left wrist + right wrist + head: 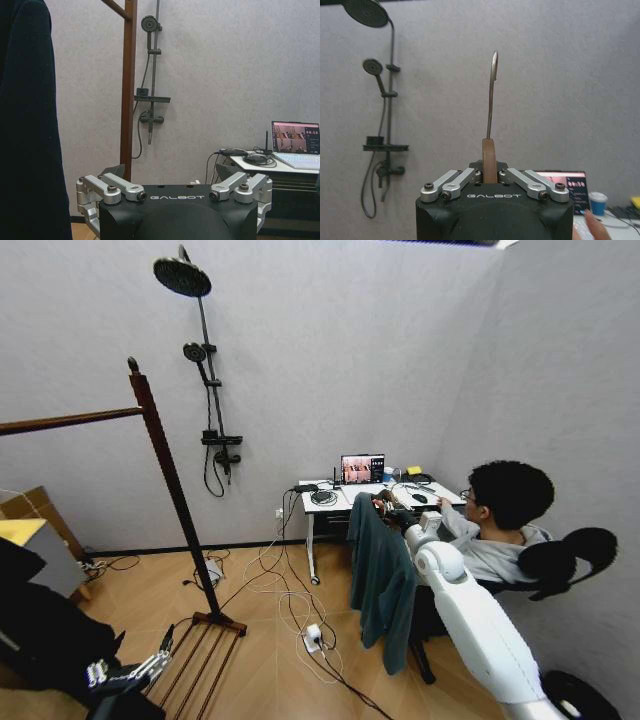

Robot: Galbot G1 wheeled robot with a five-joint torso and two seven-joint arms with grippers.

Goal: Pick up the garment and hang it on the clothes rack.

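The dark teal garment [380, 580] hangs in the air right of centre, in front of the desk. My right gripper [386, 506] holds it up at the top. In the right wrist view that gripper [489, 169] is shut on the wooden hanger neck [489, 155], and the metal hook [492, 90] stands upright above it. The clothes rack [165, 480] stands to the left, its top bar [70, 421] running off the left edge and its slatted base [200, 652] on the floor. My left gripper [130, 672] [171, 172] is open, low beside that base.
A black coat [40, 630] [30, 130] hangs at the far left beside my left gripper. A person sits at a white desk [325, 508] with a laptop [362, 469] behind the garment. Cables [300, 610] lie across the wooden floor. A shower fitting [205, 370] is on the back wall.
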